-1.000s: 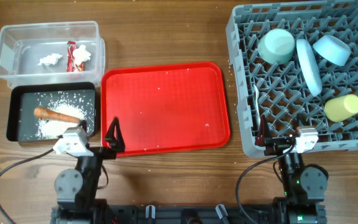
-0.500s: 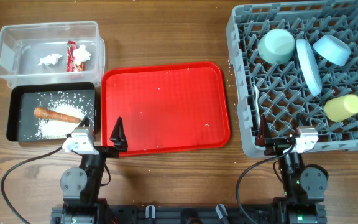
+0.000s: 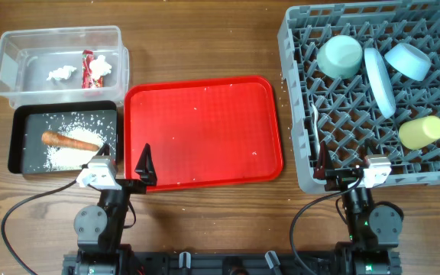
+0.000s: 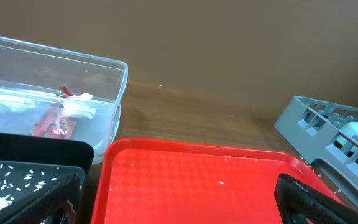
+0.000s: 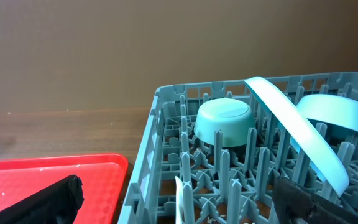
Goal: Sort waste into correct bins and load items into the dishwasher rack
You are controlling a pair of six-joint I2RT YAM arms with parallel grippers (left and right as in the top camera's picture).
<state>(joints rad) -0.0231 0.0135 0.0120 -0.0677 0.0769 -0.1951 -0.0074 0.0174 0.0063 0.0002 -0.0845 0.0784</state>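
The clear tub [image 3: 6,65] holds the white tissue [image 3: 61,73] and the red-and-white wrapper [image 3: 94,67], which also shows in the left wrist view [image 4: 53,122]. The black tray [image 3: 17,145] holds rice [image 3: 71,122] and the orange-brown food stick [image 3: 71,140]. The grey rack [image 3: 300,114] holds two bowls [image 3: 340,56] [image 3: 408,61], the plate [image 3: 378,80] on edge and the yellow cup [image 3: 422,131]. A thin white edge [image 5: 180,199], likely the spoon, stands between the pegs. My left gripper [image 3: 124,164] is open and empty at the red tray's near left corner. My right gripper [image 3: 346,169] is open and empty at the rack's near wall.
The flat red tray [image 3: 205,130] lies in the middle with a few rice grains on it. Bare wooden table lies behind the red tray and along the front edge. Both arm bases and their cables sit at the front.
My left gripper shifted slightly to the right one second ago and has held still since. The right arm and all objects are unchanged.
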